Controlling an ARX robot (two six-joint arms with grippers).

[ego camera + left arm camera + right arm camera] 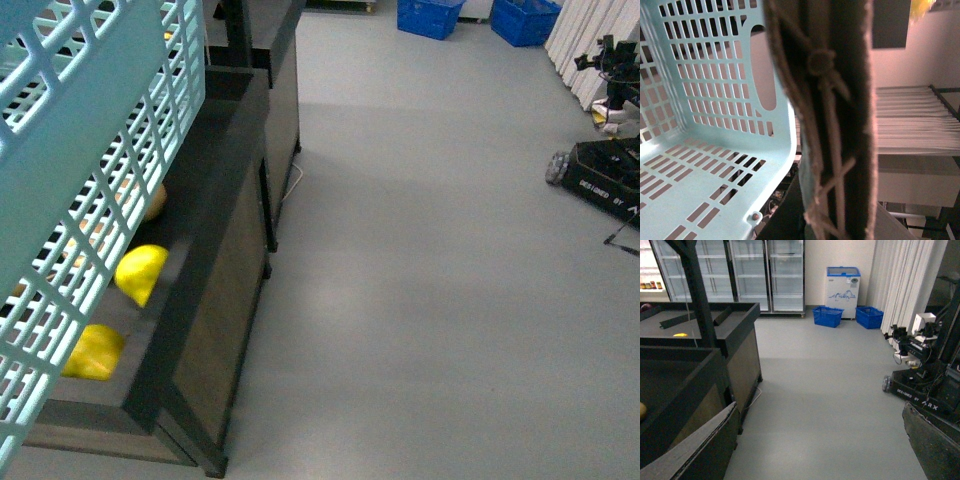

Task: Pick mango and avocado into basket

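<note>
- Display bin (215, 300): dark and open-topped, on the left of the scene, running from near to far.
- Basket (90, 150): raised at near left, in front of the bin. In the left wrist view the floor that shows holds no fruit.
- Handle (825, 125): crosses the middle of the left wrist view. The left gripper's jaws are not distinguishable, so its state cannot be told.
- Right gripper (819, 410): fingers apart with nothing between them, aimed over bare floor (450, 250), with the bin to its left.
- Mango (140, 272): lies in the bin, left of the right gripper and just behind the basket wall. A second yellow fruit (95, 352) lies nearer. The long axis is partly hidden.
- Avocado: not visible.
- Judgement: the free right arm must swing left to reach the mango.
</note>
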